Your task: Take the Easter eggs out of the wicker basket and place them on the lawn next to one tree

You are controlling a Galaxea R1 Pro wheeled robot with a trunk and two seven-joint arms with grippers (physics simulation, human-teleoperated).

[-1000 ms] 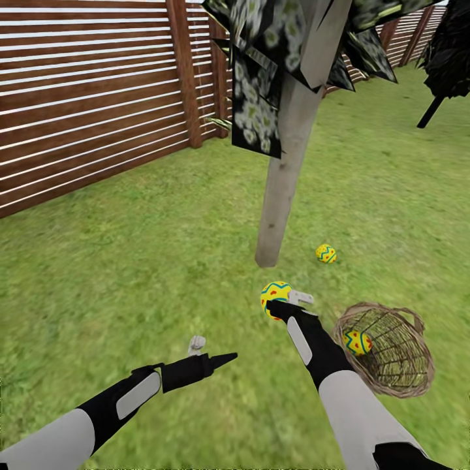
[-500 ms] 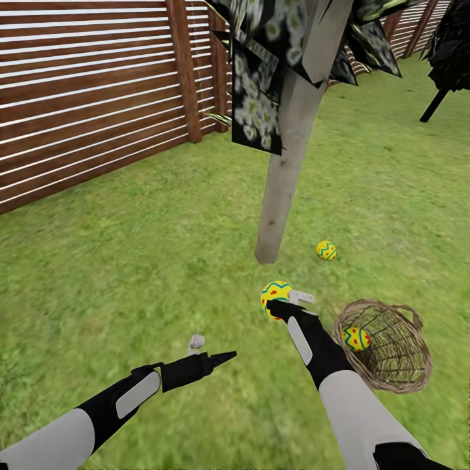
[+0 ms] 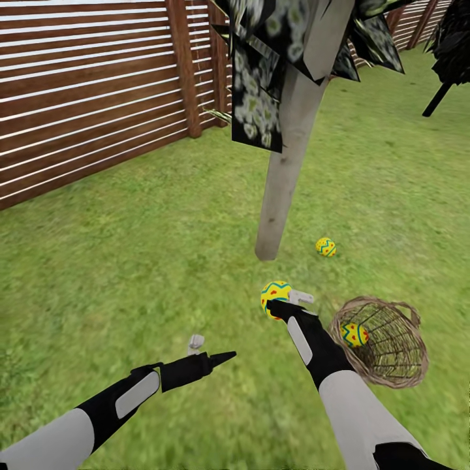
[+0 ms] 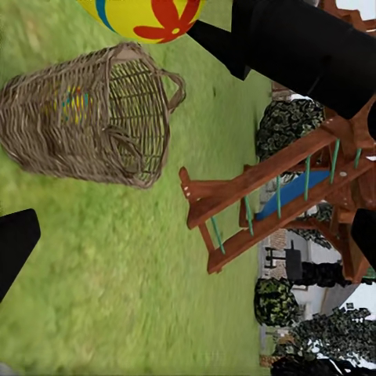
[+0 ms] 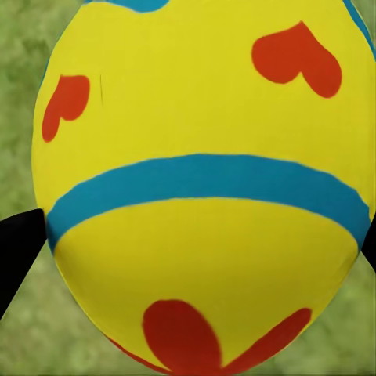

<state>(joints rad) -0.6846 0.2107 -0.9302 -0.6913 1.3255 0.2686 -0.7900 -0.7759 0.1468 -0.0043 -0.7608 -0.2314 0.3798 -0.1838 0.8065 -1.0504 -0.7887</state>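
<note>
My right gripper (image 3: 282, 301) has its jaws clamped on an Easter egg (image 3: 275, 295); the tree (image 3: 282, 189) trunk's base lies just ahead. Left jaws (image 3: 207, 349) look parted, empty.

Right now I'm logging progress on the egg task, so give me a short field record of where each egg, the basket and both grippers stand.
egg by tree: on the lawn right of the tree trunk's base
egg in hand: held in the right gripper, above the grass
egg in basket: inside the wicker basket, seen through the weave
basket: standing upright
left gripper: open, empty
eggs left to place: two
</note>
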